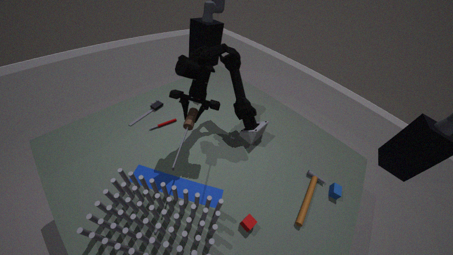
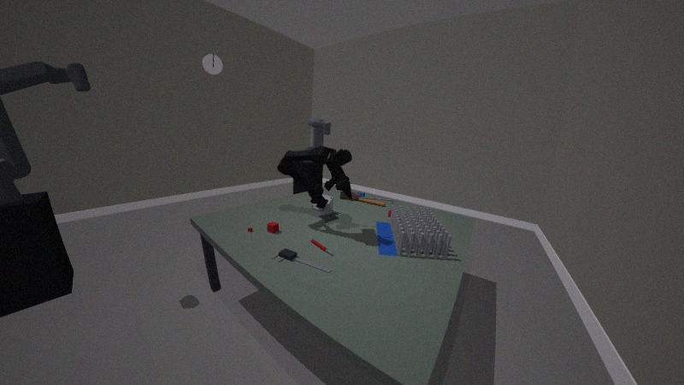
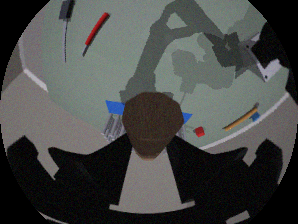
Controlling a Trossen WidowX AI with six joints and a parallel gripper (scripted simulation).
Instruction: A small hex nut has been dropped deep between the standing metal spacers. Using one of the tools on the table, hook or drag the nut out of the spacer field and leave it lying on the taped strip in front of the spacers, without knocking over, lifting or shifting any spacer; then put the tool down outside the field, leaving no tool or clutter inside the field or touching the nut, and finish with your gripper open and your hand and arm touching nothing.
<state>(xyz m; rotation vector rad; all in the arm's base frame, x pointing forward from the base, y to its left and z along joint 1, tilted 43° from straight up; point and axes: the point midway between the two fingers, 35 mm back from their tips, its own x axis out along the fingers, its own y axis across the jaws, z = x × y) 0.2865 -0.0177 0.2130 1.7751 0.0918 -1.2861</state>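
My gripper [image 1: 191,116] [image 2: 350,195] [image 3: 149,133] is shut on the brown handle [image 1: 189,123] [image 2: 346,195] [image 3: 153,117] of a tool with a thin metal rod [image 1: 180,148] [image 2: 375,198]. The tool is held above the table. In the top view the rod's tip appears at the table-side edge of the blue taped strip [image 1: 217,192] [image 2: 385,246] [image 3: 115,107]. The standing metal spacers [image 1: 158,226] [image 2: 412,239] [image 3: 114,127] are beyond the strip, and the tool appears apart from them. I cannot make out the nut. The handle hides part of the strip and spacers in the wrist view.
A red screwdriver [image 1: 166,122] [image 2: 319,245] and a dark-headed tool [image 1: 156,105] [image 2: 287,254] lie on one side. A red cube [image 1: 248,222], a hammer [image 1: 306,201] [image 2: 372,202] and a blue block [image 1: 334,190] lie on the other. Another red cube [image 2: 272,227] is near the table edge.
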